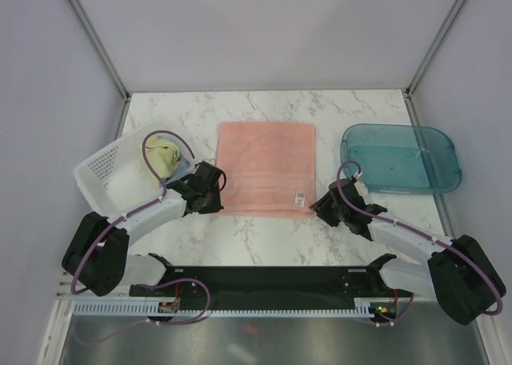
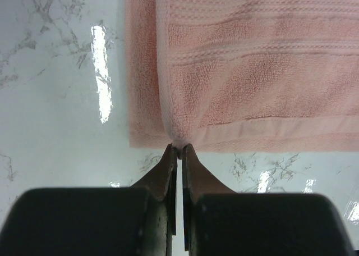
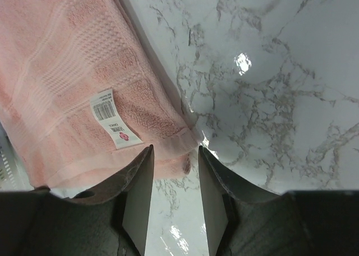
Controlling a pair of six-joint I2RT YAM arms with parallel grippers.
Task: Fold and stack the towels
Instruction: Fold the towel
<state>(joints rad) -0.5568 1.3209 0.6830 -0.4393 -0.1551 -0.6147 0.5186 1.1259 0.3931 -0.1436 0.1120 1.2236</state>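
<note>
R gripper (image 3: 175, 149) open, fingers apart w/ near corner of pink towel (image 3: 67, 71) sitting btwn the tips. Towel flat on marble table (image 3: 269, 99), top-left of view. White tag (image 3: 115, 120) w/ barcode near that corner.

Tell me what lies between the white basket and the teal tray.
The salmon-pink towel lies flat on the marble table between the white basket and the teal tray, with bare marble on either side. The top external view shows it.
</note>
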